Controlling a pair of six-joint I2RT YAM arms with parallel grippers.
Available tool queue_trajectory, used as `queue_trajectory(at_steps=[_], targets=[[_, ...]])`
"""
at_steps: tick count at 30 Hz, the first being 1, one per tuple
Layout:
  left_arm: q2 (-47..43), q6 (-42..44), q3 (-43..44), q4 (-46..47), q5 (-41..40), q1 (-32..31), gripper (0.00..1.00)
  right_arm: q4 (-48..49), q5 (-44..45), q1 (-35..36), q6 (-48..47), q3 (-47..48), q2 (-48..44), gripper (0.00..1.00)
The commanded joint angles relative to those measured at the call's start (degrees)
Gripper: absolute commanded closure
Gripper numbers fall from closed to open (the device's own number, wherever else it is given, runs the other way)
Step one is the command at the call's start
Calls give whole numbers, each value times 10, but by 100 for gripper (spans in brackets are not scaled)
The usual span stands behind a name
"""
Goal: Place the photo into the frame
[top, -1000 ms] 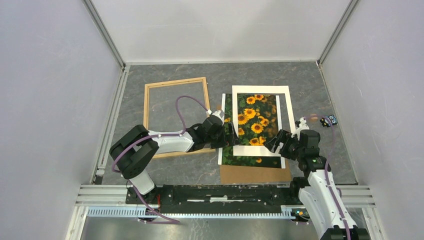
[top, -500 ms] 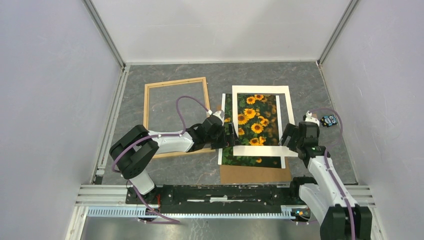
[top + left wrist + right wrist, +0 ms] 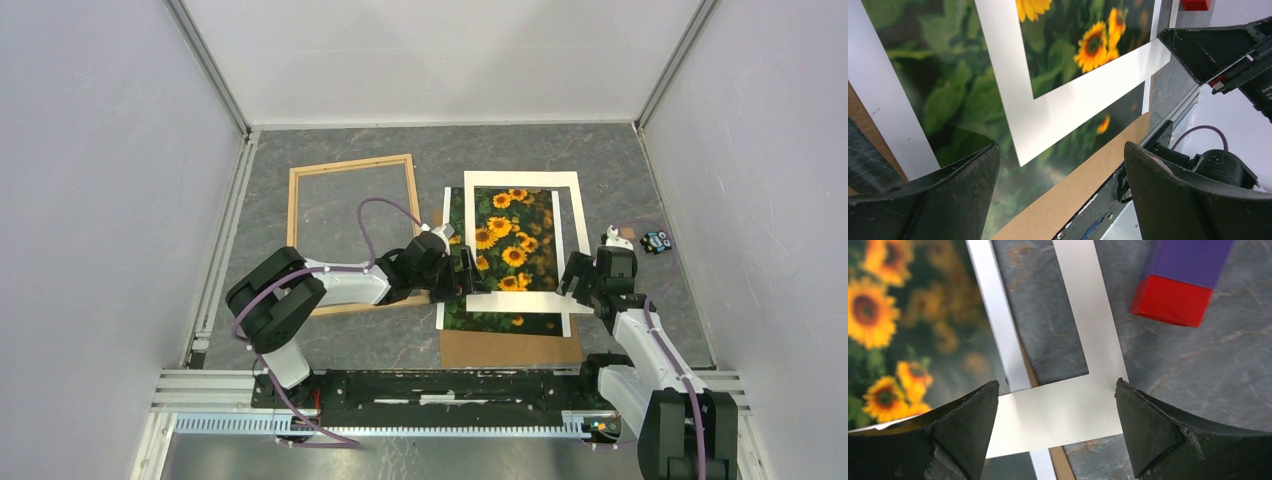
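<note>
The photo, sunflowers on dark green, lies right of centre on a brown board. A white mat lies skewed on top of it. The frame of light wood strips lies to the left, with nothing in it. My left gripper is open at the photo's near left edge. In the left wrist view its fingers stand wide over the photo, the mat and the board. My right gripper is open. Its jaws straddle the mat's near right corner.
A small blue object lies on the table right of the right wrist. A red-and-purple block shows beyond the mat's corner in the right wrist view. Grey walls close in both sides. A metal rail runs along the near edge.
The right gripper has moved from the mat's near edge out to its near right corner. The left gripper has edged slightly right. Photo, mat and frame lie as before.
</note>
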Motion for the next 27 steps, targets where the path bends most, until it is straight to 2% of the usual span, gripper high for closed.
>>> queue_trajectory(at_steps=[1,9,13,17,23,27], targets=[[20,-32,-13,11,-2,-1,0,22,-72,-1,10,-34,4,9],[46,-53,-12,27,-4,-1,0,37,-107,-1,21,-65,2,9],[44,-71,-33,98,9,0,0,42,-115,-1,23,-70,-1,9],[43,-103,-66,213,22,1,0,43,-119,-1,22,-73,-4,9],[66,-135,-72,278,38,8,0,45,-129,-1,20,-76,-6,9],[78,-167,-89,355,40,16,0,47,-132,-1,19,-77,-7,9]])
